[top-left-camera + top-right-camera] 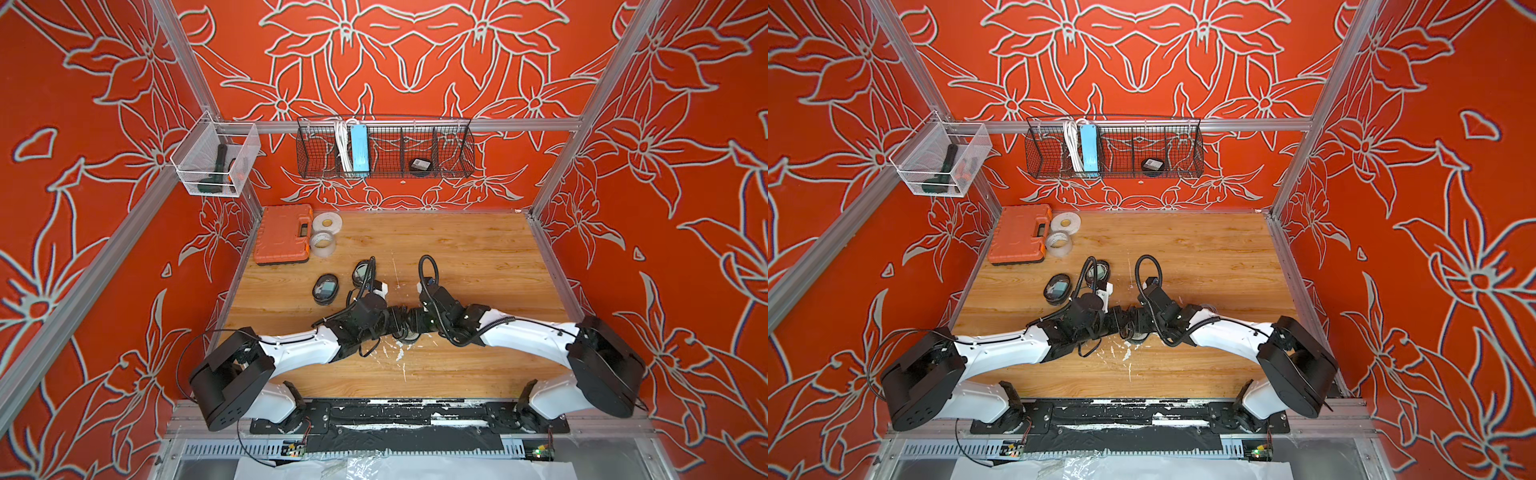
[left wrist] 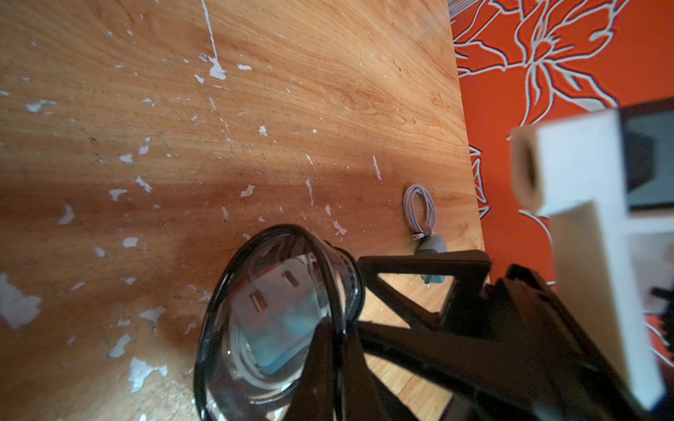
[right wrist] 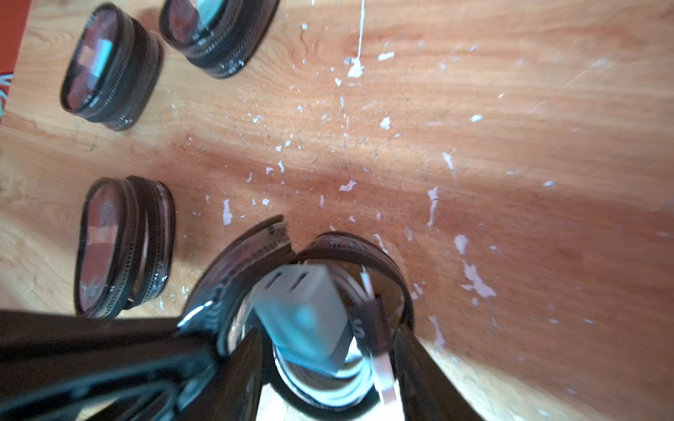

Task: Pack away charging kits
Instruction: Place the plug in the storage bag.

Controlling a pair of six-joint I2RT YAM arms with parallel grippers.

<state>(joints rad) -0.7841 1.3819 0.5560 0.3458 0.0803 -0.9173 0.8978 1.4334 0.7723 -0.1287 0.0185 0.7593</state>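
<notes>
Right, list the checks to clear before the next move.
1. Adapter inside the open case: ok.
2. White cable coiled beneath it: ok.
3. Right end effector open, off the adapter: ok.
4. Left end effector shut on the open case's rim: ok.
5. Lid zipped: not ok, the flap stands open.
6. All kits packed: not ok, a loose cable and plug lie near the edge of the table.
</notes>
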